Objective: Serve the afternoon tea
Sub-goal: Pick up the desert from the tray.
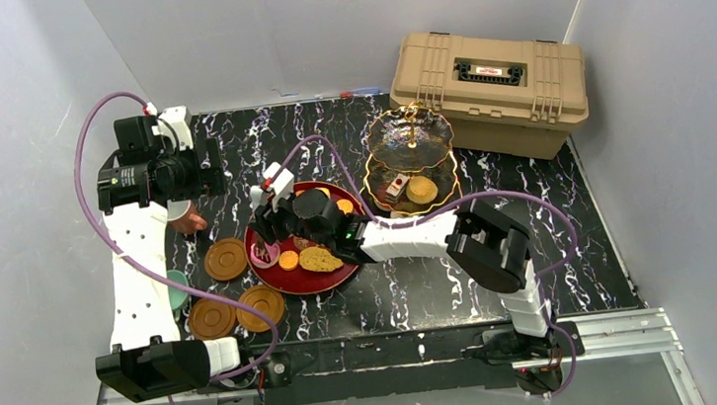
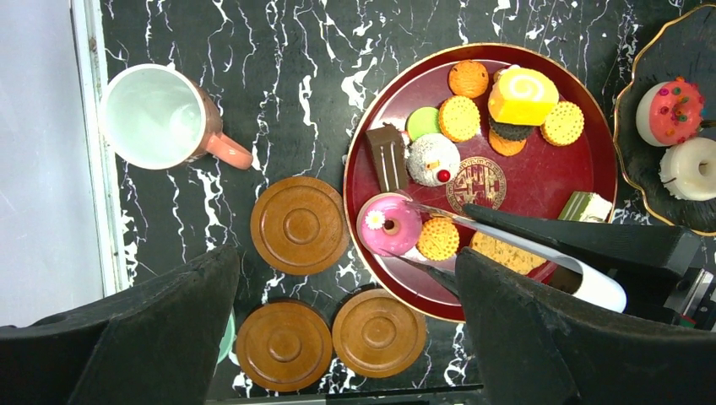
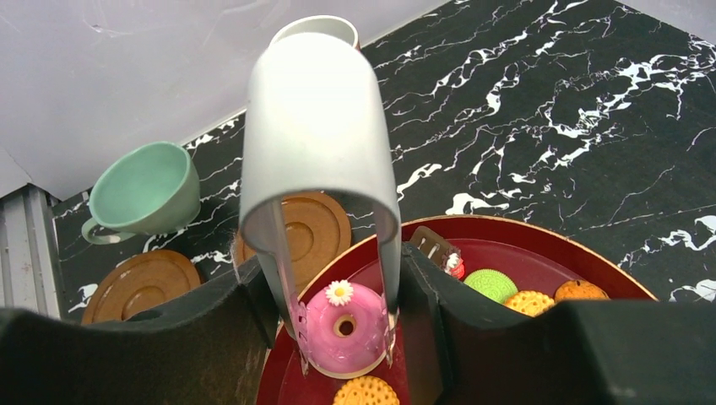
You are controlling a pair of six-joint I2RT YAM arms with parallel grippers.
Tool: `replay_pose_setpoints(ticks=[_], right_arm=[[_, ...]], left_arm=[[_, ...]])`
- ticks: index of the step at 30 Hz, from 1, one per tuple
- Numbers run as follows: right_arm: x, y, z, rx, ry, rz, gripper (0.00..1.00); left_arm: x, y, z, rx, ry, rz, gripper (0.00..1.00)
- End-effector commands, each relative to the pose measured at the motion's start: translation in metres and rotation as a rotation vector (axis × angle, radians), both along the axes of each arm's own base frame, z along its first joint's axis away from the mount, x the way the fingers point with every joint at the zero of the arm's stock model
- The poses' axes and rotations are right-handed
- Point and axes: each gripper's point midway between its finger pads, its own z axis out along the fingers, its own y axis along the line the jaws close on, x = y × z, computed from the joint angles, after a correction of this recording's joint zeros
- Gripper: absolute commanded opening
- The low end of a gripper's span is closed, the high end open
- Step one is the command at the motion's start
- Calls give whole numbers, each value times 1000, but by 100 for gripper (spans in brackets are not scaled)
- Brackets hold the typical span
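The pink donut with its little white flower lies at the near-left edge of the red tray, and the serving looks to be at an early stage. Most of the pastries sit on that tray: biscuits, a yellow roll cake, a chocolate slice and a white ball cake with a cherry. Only a few pieces have reached the three-tier stand, among them a sprinkled pink cake and a white donut on its lowest tier. The three brown saucers lie bare on the table to the left of the tray. The pinkish cup and the teal cup both stand on the tabletop, off the saucers, so pairing them is also left to do. The tongs straddle the donut, one clear tip on each side. Whether the tips press it or merely flank it cannot be told, and the donut appears to rest on the tray. The right gripper holds those tongs between its fingers, its jaws partly apart at the tongs' width. The left gripper hangs behind the saucers with its jaws spread wide, holding and touching nothing.
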Motion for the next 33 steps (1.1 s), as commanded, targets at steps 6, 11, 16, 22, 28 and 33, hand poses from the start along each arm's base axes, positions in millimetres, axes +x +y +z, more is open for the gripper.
replay_pose_setpoints(ticks=[6, 11, 16, 22, 28, 33], right_arm=[[-5, 18, 26, 122, -21, 49, 60], [-7, 14, 19, 115, -11, 52, 60], [-8, 14, 11, 96, -10, 52, 61], [-8, 13, -6, 53, -23, 51, 61], [-11, 9, -24, -25, -62, 36, 61], [-12, 9, -20, -4, -57, 29, 59]], left_arm=[[-5, -2, 13, -10, -33, -5, 98], [-4, -3, 14, -18, -34, -6, 98], [-5, -6, 12, -32, -31, -5, 98], [-5, -6, 17, -36, -46, -4, 98], [-5, -7, 16, -40, -40, -2, 98], [-5, -9, 15, -53, -38, -3, 98]])
